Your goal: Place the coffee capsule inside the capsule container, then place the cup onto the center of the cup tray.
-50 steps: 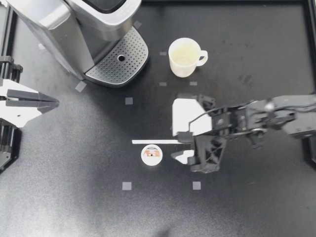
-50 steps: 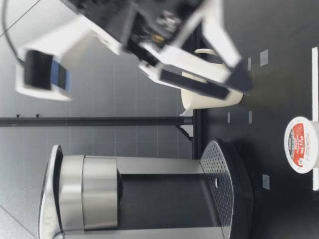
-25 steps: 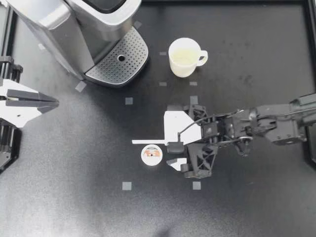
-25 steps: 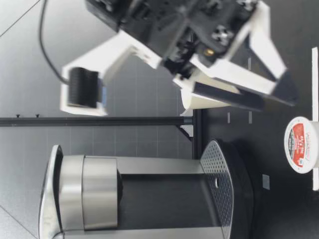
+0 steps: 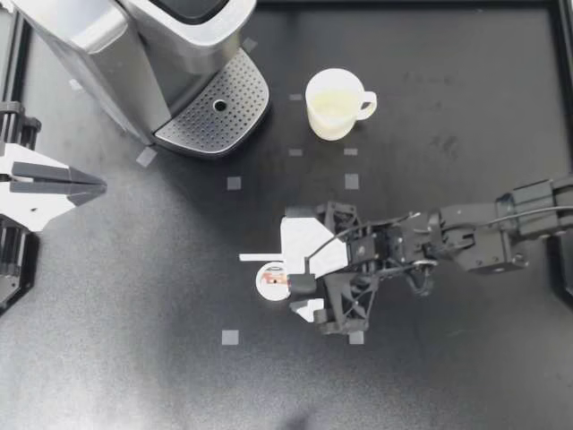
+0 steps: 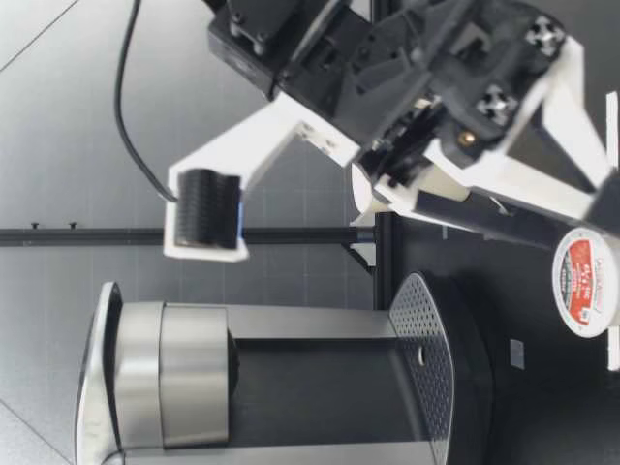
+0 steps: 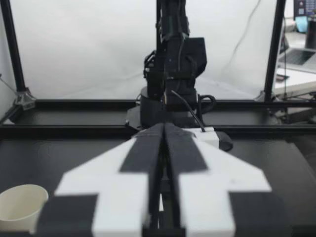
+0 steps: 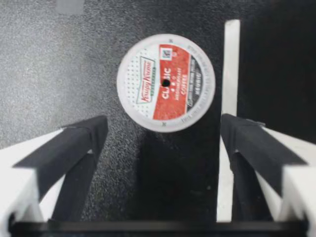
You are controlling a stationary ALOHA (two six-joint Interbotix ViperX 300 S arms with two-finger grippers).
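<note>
Obs., top view: right arm (image 5: pixel 483 237) reaches in over the bench (image 5: pixel 107 358) to approx. mid-bench, with the right jaws low at the capsule (image 5: pixel 269 279). Capsule lies flat on the bench, foil lid up, well apart from the coffee machine (image 5: pixel 116 45). Part of the right jaws covers its edge in this view. Right wrist view: right jaws spread wide, gripping nothing. Capsule (image 8: pixel 166 83) sits just ahead of the tips, in line w/ the gap, touching neither of the fingers (image 8: pixel 74 148). Small dark hole at lid ctr. White strip (image 8: pixel 231 64) lies flat on the bench just beside the capsule, narrow gap btw them. Low view: capsule (image 6: pixel 586 283) on the bench, right arm (image 6: pixel 387 68) above it, one fingertip close by. Contact can't be told from there. Cup (image 5: pixel 333 103) stands upright on bare bench, handle toward my right side, near the cup tray (image 5: pixel 215 107) but apart from it. In the low view the cup (image 6: pixel 373 194) is mostly hidden behind the right arm. Left jaws sit at the bench's left edge, well apart from capsule and cup. Left wrist view: fingers (image 7: pixel 143 153) pressed together tip to tip, nothing btw them, cup (image 7: pixel 19 207) off to one side ahead. Grey tape squares (image 5: pixel 230 338) dot the bench.
</note>
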